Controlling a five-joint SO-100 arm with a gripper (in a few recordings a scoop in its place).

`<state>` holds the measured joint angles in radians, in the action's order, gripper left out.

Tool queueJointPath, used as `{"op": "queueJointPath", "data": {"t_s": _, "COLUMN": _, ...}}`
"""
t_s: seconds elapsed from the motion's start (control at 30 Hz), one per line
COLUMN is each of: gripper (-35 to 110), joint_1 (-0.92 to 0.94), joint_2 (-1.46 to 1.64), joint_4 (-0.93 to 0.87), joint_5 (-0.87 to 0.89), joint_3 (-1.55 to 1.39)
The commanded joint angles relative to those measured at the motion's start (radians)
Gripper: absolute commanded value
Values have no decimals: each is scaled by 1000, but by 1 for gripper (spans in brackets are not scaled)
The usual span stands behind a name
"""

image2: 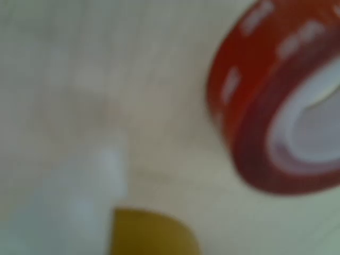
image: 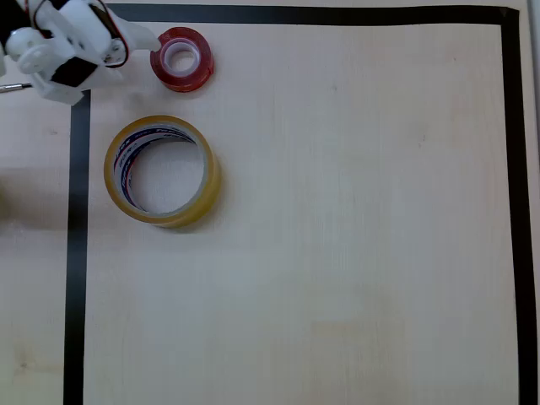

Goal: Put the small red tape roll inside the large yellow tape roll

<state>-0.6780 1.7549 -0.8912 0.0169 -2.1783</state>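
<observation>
Your small red tape roll [image: 181, 59] lies flat on the bench [image: 337, 236] near the far left corner of the area framed by black tape [image: 78, 253], just inside the top strip of that border as the overhead view shows it. Its white inner core faces up, and the glossy red wall catches some light. In the wrist view the same red roll [image2: 276, 106] sits at the upper right, very close and blurred, with its white core turned toward the right edge of the picture.

Your large yellow tape roll [image: 162, 170] lies flat too, just below the red one in the overhead view and apart from it, with a strip of bare bench between the two. It rests close to the left strip of the border without crossing it. The inside of its core shows blue and red print, and its hollow centre shows the pale wood of the bench. A blurred amber patch of the yellow roll [image2: 151, 234] shows at the bottom edge of the wrist view.

The white fingers [image: 139, 40] reach in from the top left corner in the overhead view, the tip just beside the red roll's left side; you cannot tell whether it touches. Whether the fingers stand apart or together cannot be told from either view. A pale blurred shape at the lower left of the wrist view may be one finger [image2: 101, 180].
</observation>
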Motion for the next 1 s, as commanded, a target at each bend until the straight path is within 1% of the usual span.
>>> {"op": "queueJointPath", "data": {"t_s": 0.0, "gripper": 23, "joint_1": -9, "joint_2": 0, "joint_4": 9, "joint_5": 17, "joint_3": 103}}
{"op": "queueJointPath", "data": {"t_s": 0.2, "gripper": 23, "joint_1": -9, "joint_2": -23, "joint_4": 51, "joint_5": 17, "joint_3": 120}}
{"op": "queueJointPath", "data": {"t_s": 0.67, "gripper": 23, "joint_1": 0, "joint_2": -57, "joint_4": 51, "joint_5": 9, "joint_3": 115}}
{"op": "queueJointPath", "data": {"t_s": 0.83, "gripper": 22, "joint_1": -20, "joint_2": -107, "joint_4": 146, "joint_5": 9, "joint_3": 54}}
{"op": "queueJointPath", "data": {"t_s": 0.97, "gripper": 22, "joint_1": -11, "joint_2": -117, "joint_4": 156, "joint_5": 9, "joint_3": 52}}
